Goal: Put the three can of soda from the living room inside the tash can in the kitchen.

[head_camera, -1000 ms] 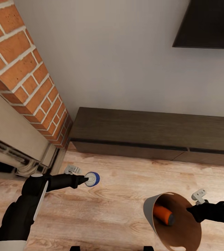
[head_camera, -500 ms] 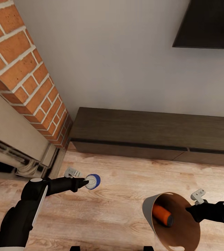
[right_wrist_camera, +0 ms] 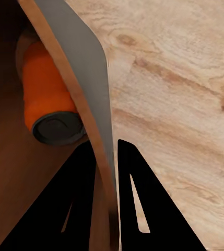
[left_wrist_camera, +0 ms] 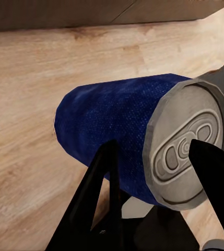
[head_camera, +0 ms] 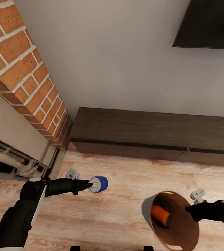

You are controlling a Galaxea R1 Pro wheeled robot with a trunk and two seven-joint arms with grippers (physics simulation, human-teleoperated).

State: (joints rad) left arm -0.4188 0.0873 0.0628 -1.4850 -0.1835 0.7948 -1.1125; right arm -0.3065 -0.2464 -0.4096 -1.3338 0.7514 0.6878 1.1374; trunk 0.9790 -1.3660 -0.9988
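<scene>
A blue can of soda (head_camera: 99, 184) with a silver top hangs above the wood floor, with my left gripper (head_camera: 91, 185) shut on it; in the left wrist view the can (left_wrist_camera: 122, 138) lies sideways between the black fingers (left_wrist_camera: 98, 191). To its right, my right gripper (head_camera: 187, 210) is shut on the rim of the tash can (head_camera: 174, 219), which is tilted with its orange-brown inside facing the head camera. An orange can of soda (head_camera: 161, 215) lies inside it. The right wrist view shows the bin wall (right_wrist_camera: 85, 78) pinched between the fingers, with the orange can (right_wrist_camera: 46, 102) behind it.
A brick fireplace column (head_camera: 24, 73) rises at the left with a stone hearth surround (head_camera: 14, 139) below it. A long dark low cabinet (head_camera: 153, 136) runs along the grey wall. A black wall screen (head_camera: 209, 24) hangs at the upper right. Wood floor (head_camera: 108, 216) lies between my arms.
My left gripper has carried the blue can a little to the right, toward the bin. The bin has tilted further, so less of its grey outside shows.
</scene>
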